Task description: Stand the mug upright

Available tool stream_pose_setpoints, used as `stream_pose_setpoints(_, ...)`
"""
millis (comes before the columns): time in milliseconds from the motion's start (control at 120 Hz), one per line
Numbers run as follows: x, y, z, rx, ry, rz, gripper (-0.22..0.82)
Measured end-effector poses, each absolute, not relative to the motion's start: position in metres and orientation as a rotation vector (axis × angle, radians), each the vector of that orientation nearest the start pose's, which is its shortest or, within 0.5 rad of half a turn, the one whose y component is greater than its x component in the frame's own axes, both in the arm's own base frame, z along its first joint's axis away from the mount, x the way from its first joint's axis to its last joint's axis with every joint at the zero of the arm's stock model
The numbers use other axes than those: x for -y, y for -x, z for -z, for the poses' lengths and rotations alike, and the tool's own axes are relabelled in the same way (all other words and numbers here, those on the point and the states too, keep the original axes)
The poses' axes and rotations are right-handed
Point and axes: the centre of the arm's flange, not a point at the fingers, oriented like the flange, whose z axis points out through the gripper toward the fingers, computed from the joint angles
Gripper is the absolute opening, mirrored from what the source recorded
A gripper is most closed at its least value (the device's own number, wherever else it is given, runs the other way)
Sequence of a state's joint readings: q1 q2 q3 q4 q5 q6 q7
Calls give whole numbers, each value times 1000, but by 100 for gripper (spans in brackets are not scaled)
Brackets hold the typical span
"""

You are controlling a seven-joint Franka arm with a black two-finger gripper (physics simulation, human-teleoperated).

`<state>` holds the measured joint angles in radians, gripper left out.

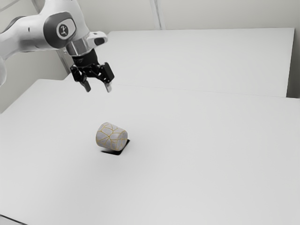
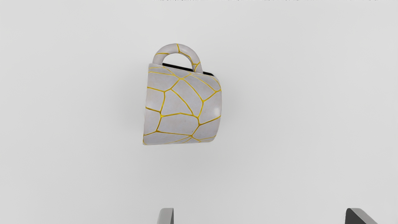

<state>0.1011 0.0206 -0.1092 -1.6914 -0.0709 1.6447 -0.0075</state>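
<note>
Spread wide, the gripper (image 1: 98, 88) hangs above the pale table (image 1: 211, 150), where a smooth grey mug (image 1: 111, 136), veined in yellow, lies on its side, handle (image 2: 169, 48) looped, inside hidden.

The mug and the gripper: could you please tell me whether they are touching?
Apart: the exterior view shows the gripper hanging above the mug, bare table visible between them.
</note>
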Motion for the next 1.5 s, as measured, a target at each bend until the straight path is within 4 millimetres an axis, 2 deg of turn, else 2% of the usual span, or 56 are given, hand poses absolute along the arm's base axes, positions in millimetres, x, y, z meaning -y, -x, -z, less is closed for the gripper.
stream_pose_setpoints(175, -20, -564, -536, 22, 3284, -98, 60)
stream_pose_setpoints(367, -82, -569, -506, 82, 3361, -65, 60)
stream_pose_setpoints(442, -97, -568, -493, 72, 3385, -53, 60)
stream_pose_setpoints(608, -102, -570, -465, -66, 3447, -31, 60)
stream_pose_setpoints(883, -128, -567, -418, -234, 3546, -8, 60)
stream_pose_setpoints(992, -140, -563, -399, -267, 3589, -17, 60)
stream_pose_setpoints(1158, -147, -563, -368, -304, 3678, -36, 60)
stream_pose_setpoints(1367, -153, -560, -348, -330, 3798, -45, 60)
stream_pose_setpoints(1500, -154, -558, -328, -335, 3883, -84, 60)
